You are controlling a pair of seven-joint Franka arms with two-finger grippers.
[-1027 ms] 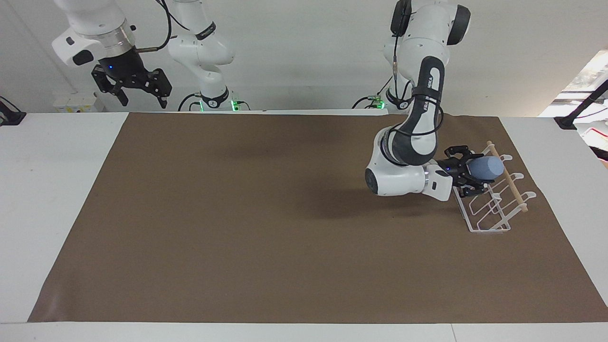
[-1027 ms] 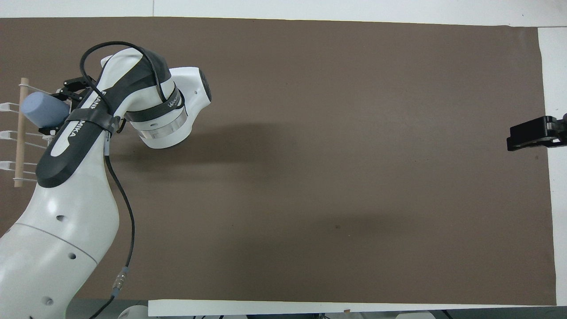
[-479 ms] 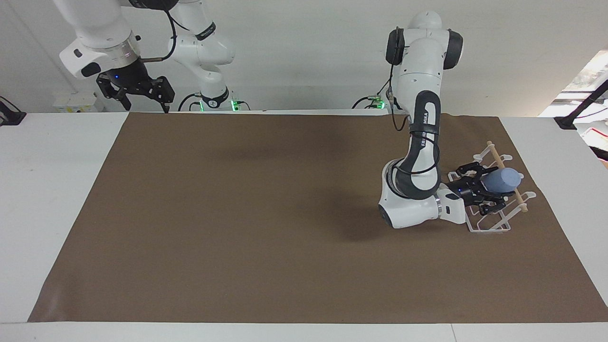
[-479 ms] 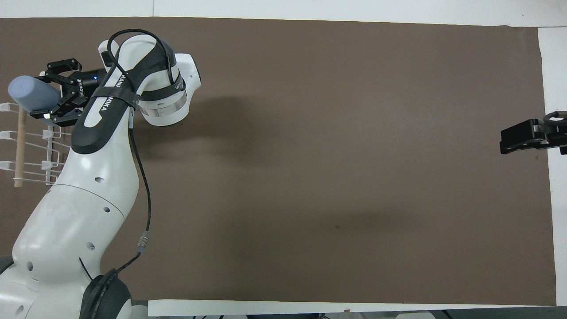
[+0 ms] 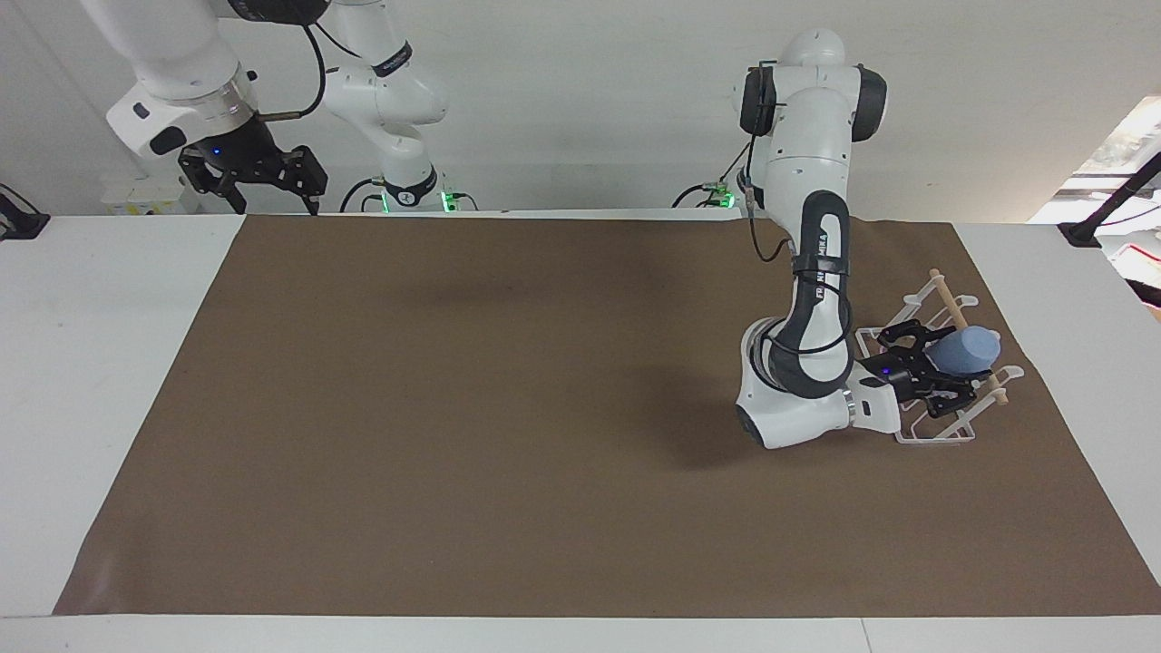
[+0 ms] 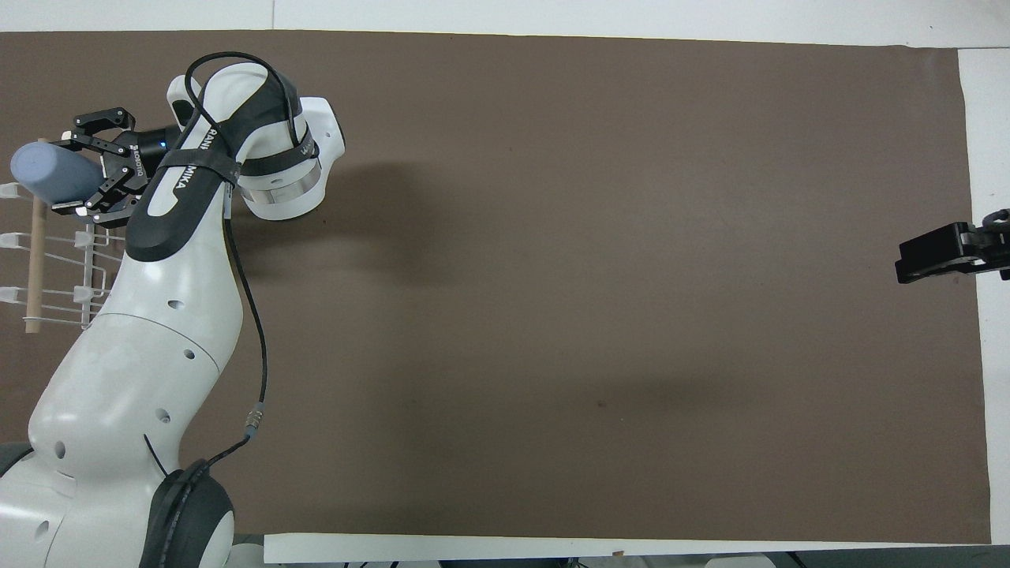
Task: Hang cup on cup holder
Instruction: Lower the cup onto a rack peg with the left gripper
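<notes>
Facing view. The left gripper point(image 5: 927, 367) sits at the right of the frame, low over the cup holder point(image 5: 943, 422), its fingers clenched on the cup point(image 5: 965, 350). The cup lies nearly sideways, its closed base pointing toward the right edge of the frame, over the wooden dowel point(image 5: 945, 296) and the upper prongs of the rack. Whether the cup touches a prong cannot be told. Compared with a second ago, the left arm's forearm stands more upright and the wrist has shifted lower in the frame; the cup has moved a little to the right and down, from the rack's inner side to a spot over the dowel. The rack itself is unchanged on the brown mat point(image 5: 544, 408). The right gripper point(image 5: 263, 177) hangs at upper left, above the table's edge, fingers spread and holding nothing; it sits slightly lower than before. The right arm waits.

Overhead view. The left gripper point(image 6: 91, 170) is at upper left, grasping the cup point(image 6: 47, 173), which now covers the top end of the dowel point(image 6: 33, 260); earlier it lay lower in the frame, across the dowel's upper part. The cup holder point(image 6: 71, 300) shows more wire than before. The right gripper point(image 6: 943, 252) shows only partly at the right edge, slightly lower than a second ago.
</notes>
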